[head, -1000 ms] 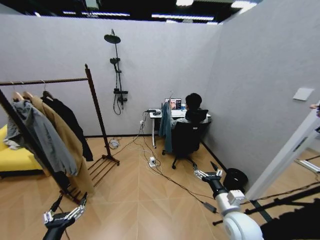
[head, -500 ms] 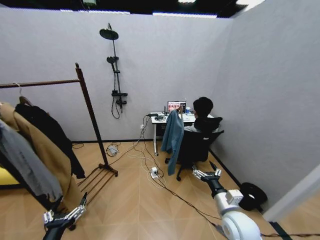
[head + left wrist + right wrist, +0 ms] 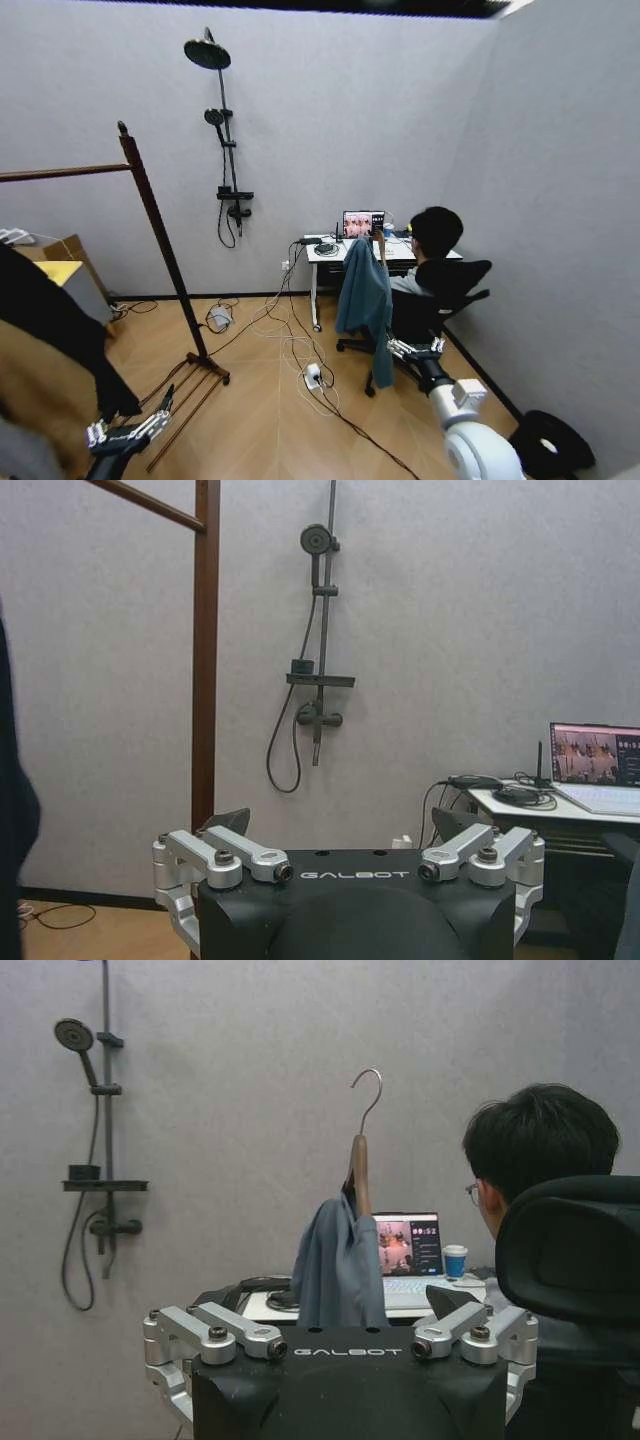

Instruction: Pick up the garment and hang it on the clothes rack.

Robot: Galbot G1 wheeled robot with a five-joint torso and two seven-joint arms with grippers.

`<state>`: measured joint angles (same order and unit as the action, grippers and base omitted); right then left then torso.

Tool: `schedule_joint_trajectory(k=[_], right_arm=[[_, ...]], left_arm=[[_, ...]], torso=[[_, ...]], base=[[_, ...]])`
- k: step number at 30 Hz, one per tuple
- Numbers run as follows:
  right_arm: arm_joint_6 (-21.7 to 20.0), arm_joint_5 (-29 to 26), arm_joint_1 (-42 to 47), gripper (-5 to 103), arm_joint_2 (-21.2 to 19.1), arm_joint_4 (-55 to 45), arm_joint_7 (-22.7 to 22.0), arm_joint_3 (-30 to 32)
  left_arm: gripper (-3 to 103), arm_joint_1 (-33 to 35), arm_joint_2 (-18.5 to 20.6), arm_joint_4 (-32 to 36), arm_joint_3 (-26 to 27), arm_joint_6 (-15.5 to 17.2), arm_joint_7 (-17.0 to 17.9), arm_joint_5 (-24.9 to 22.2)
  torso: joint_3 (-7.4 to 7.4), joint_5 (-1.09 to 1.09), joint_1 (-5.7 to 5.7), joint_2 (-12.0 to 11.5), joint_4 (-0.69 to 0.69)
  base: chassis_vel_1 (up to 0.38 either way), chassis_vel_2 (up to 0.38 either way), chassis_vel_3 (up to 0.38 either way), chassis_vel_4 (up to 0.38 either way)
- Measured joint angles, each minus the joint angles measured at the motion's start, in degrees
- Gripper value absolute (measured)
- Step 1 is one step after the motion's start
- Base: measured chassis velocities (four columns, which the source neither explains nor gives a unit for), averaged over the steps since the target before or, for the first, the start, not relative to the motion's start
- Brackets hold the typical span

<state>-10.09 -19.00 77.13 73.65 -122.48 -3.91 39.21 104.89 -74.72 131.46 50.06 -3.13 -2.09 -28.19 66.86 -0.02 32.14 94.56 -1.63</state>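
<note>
The wooden floor (image 3: 270, 420) fills the lower frame, cables (image 3: 300, 350) snaking across its middle. The clothes rack (image 3: 165, 265) stands on it at left; a tabletop (image 3: 330, 250) with laptop (image 3: 362, 223) sits centre-right.

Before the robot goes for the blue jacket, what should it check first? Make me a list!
1. Jacket spotted: ok. The garment hangs on its hanger beside the office chair.
2. Hanger hook free to grab: ok, the hook sticks up bare in the right wrist view.
3. Right claw open and empty: ok, low in front of the garment, not touching it.
4. Left claw open and empty: ok, low near the clothes rack.
5. Room on the rack's top bar: cannot tell, most of the bar is cut off.
6. Floor path clear: not ok, cables lie across the floor toward the garment.
</note>
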Motion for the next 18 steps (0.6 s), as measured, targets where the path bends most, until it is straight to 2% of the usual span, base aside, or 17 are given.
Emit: schedule_joint_trajectory(k=[2, 3, 4, 6, 7, 8, 10, 11, 13, 16, 18], right_arm=[[-0.47, -1.32, -1.74, 100, -1.26, 1.38, -0.52, 0.78], [-0.89, -2.65, -3.70, 100, -2.64, 2.64, -0.66, 1.32], [-1.19, -4.15, -6.06, 100, -4.61, 4.09, -0.57, 1.94], [-1.35, -5.10, -7.65, 100, -6.06, 5.03, -0.27, 2.18], [-1.58, -6.82, -11.05, 100, -9.46, 7.42, 0.40, 2.07], [-1.58, -6.82, -11.05, 100, -9.46, 7.42, 0.40, 2.07], [-1.60, -8.70, -15.33, 100, -13.61, 10.79, 1.41, 0.78], [-1.60, -8.70, -15.33, 100, -13.61, 10.79, 1.41, 0.78], [-1.54, -10.94, -22.45, 100, -17.83, 15.90, 2.25, -3.27], [-1.81, -12.19, -25.99, 100, -18.79, 18.11, 2.25, -5.33], [-3.37, -12.78, -31.69, 100, -19.72, 21.81, 2.25, -7.97]], left_arm=[[100, 0.00, 0.00, 0.00, 0.00, 0.00, 0.01, 0.00], [100, 0.01, 0.00, 0.00, 0.00, 0.00, 0.01, 0.00], [100, 0.00, 0.00, 0.00, -0.01, 0.00, 0.00, 0.00], [100, 0.00, 0.00, 0.00, 0.00, 0.00, 0.00, 0.00], [100, -0.01, 0.00, 0.00, 0.00, 0.00, 0.03, 0.00], [100, -0.01, 0.00, 0.00, 0.00, 0.00, 0.03, 0.00], [100, 0.00, 0.00, 0.00, 0.00, 0.00, 0.00, 0.00], [100, 0.00, 0.00, 0.00, 0.00, 0.00, 0.00, 0.00], [100, 0.03, 0.00, 0.00, 0.00, 0.00, 0.02, 0.00], [100, 0.02, 0.00, 0.00, 0.00, 0.00, 0.02, 0.00], [100, 0.03, 0.00, 0.00, 0.00, 0.00, 0.01, 0.00]], torso=[[0.01, 0.01, 0.02, -0.01, 0.01], [0.03, 0.12, 0.09, -0.03, 0.09], [0.03, 0.04, 0.11, -0.04, 0.01], [0.03, -0.02, 0.10, -0.04, 0.00], [0.02, 0.02, 0.06, -0.03, -0.01], [0.02, 0.02, 0.06, -0.03, -0.01], [0.02, 0.03, 0.05, -0.03, 0.00], [0.02, 0.03, 0.05, -0.03, 0.00], [-0.02, 0.05, -0.08, 0.03, 0.03], [-0.01, 0.03, -0.08, 0.03, 0.03], [-0.01, 0.04, -0.08, 0.03, 0.02]], base=[[-0.332, 0.295, 0.265, -0.283], [-0.216, 0.294, 0.265, -0.074], [-0.180, 0.173, 0.144, -0.053], [-0.180, 0.173, 0.074, -0.053], [-0.113, 0.089, 0.004, -0.098], [-0.113, 0.089, 0.004, -0.098], [-0.052, 0.047, -0.038, -0.050], [0.009, 0.047, -0.054, -0.001], [0.049, -0.016, -0.014, 0.041], [0.087, -0.061, -0.049, 0.067], [0.040, -0.025, -0.013, 0.030]])
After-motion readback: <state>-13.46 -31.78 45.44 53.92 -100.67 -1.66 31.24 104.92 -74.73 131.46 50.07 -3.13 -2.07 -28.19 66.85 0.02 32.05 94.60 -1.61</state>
